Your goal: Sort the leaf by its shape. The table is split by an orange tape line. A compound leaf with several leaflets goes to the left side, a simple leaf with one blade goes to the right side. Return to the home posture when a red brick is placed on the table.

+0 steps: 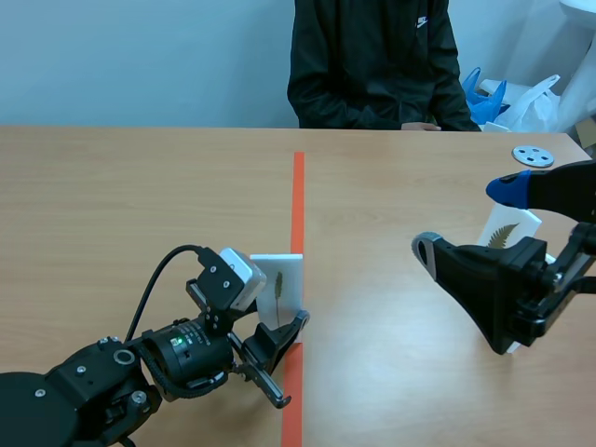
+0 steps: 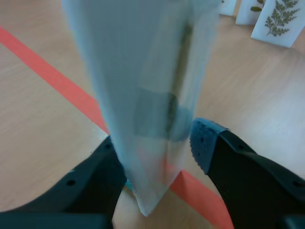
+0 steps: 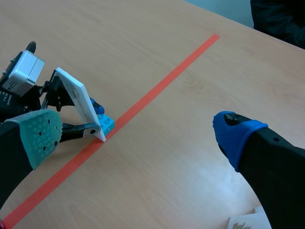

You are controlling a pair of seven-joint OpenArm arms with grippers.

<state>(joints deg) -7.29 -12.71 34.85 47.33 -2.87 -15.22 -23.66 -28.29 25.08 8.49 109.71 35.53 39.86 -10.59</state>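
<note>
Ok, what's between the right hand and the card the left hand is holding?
Only the orange tape line and bare table. The right wrist view shows it: the white card in the left hand sits at the line, past the open right hand.

A wooden table (image 1: pixel 112 205) is filling the frame, with an orange tape line (image 1: pixel 298 205) running down its middle. A grey disc (image 1: pixel 533 155) is lying at upper right. A fern card (image 1: pixel 507 233) is standing at right, and a white leaf card (image 1: pixel 279 289) is touching the tape at lower centre.
</note>
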